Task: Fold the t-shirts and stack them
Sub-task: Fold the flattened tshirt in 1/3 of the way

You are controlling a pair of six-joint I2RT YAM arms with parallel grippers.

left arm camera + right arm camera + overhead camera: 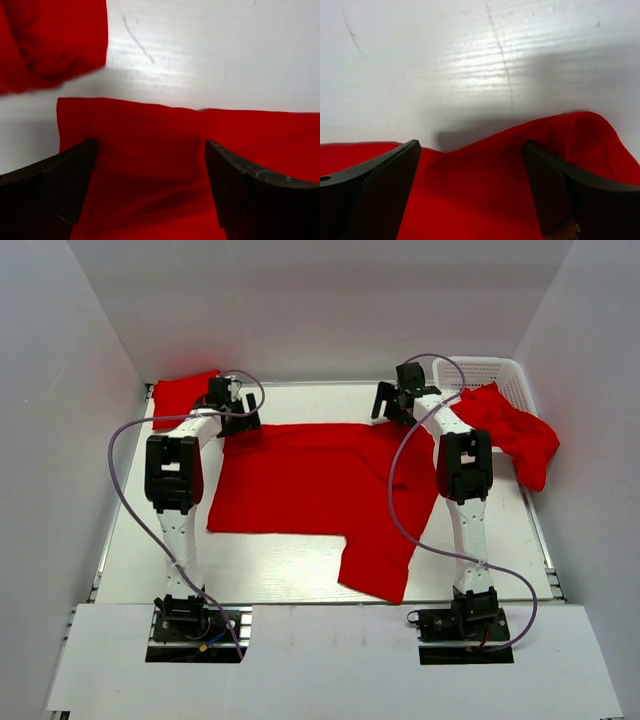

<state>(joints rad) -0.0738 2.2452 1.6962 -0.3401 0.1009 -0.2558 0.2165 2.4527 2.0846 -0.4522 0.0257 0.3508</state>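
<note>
One red t-shirt [310, 485] lies spread flat mid-table, a sleeve reaching toward the front edge. My left gripper [235, 408] hovers open over its far left corner; in the left wrist view the cloth [150, 135] lies between the spread fingers [65, 180] and nothing is pinched. My right gripper [400, 400] is open over the far right edge, where the hem [490, 170] bulges up between its fingers [555, 190]. A folded red t-shirt [182, 395] sits at the back left, also seen in the left wrist view [50, 40]. More red t-shirts [515, 430] spill from the basket.
A white lattice basket [485, 368] stands at the back right corner, cloth hanging over its near side. White walls close in the table on the left, back and right. Purple cables loop beside each arm.
</note>
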